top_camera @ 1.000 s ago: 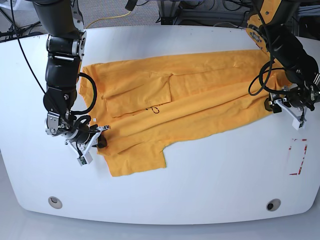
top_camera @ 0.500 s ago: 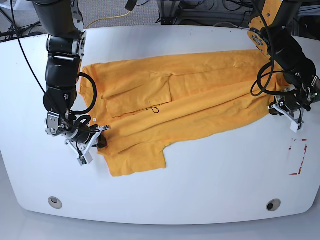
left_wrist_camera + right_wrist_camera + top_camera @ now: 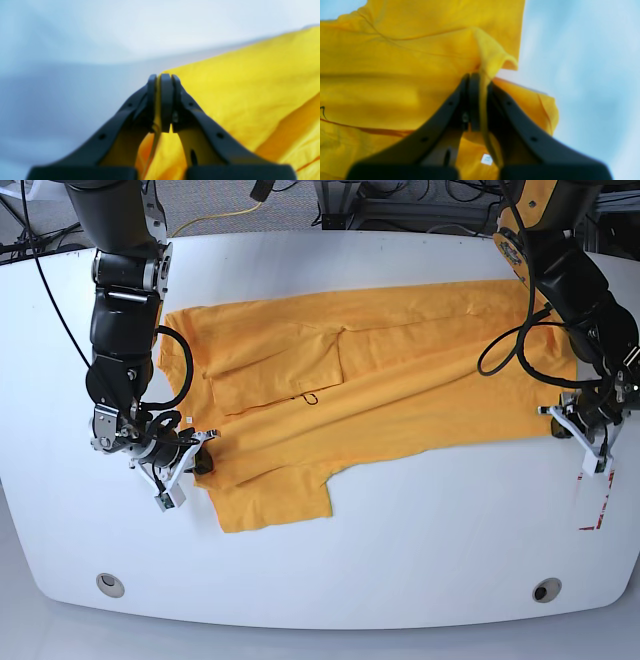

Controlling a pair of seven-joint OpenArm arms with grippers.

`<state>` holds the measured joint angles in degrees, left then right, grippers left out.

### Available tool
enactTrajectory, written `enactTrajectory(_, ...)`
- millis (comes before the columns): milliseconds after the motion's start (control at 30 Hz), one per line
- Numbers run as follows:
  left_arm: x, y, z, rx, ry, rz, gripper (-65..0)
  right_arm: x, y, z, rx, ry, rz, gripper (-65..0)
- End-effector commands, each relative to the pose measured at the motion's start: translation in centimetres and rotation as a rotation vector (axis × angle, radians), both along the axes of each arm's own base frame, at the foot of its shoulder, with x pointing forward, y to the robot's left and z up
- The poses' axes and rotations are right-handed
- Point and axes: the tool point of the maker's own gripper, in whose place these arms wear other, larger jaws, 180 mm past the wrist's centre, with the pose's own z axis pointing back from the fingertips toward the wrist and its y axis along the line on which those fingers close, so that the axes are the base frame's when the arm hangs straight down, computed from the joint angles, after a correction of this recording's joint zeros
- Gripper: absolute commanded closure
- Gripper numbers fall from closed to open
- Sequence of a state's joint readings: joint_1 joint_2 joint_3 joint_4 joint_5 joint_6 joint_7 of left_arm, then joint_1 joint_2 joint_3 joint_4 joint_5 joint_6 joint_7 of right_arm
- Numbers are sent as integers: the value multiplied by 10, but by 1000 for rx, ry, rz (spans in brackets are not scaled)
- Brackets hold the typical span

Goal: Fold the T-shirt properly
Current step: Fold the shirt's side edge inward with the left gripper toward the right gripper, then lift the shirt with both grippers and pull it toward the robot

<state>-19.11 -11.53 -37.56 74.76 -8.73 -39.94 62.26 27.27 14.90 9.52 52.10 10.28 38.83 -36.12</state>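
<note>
The orange-yellow T-shirt (image 3: 400, 370) lies spread and wrinkled across the white table (image 3: 400, 520), with a thin dark marking (image 3: 310, 397) near its middle. My left gripper (image 3: 568, 420) is at the shirt's right-hand corner in the base view. The left wrist view shows this left gripper (image 3: 162, 78) shut on a thin edge of T-shirt (image 3: 250, 95). My right gripper (image 3: 203, 464) sits at the shirt's left front edge. In the right wrist view this right gripper (image 3: 478, 77) is shut on a raised fold of T-shirt (image 3: 395, 82).
A red-outlined rectangle (image 3: 596, 495) is marked on the table just in front of the left gripper. Two round fittings (image 3: 110, 584) (image 3: 546, 589) sit near the table's front edge. Cables and frames run behind the table's far edge.
The left gripper went from open to shut on the shirt's right corner and moved toward the table's front, drawing that edge out. The right gripper stayed where it was, still shut.
</note>
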Motion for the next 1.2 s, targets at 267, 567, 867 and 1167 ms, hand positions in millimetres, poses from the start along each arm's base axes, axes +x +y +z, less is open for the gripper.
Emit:
enactTrajectory(267,35,-5,78,134,-201,-59,0,29,-9,43,-18,-103,-2,0)
enactTrajectory(567,54,0,147,205,-303,-35,0,58,-17,118,-120,-233,19,0)
enactTrajectory(867,77,6,223,238,-477,-10,0,95,-27,209,-172,-370,9,0)
enactTrajectory(1167,75,38,299,322,-592,54,0,118,-41,320,-221,-519,-24,0)
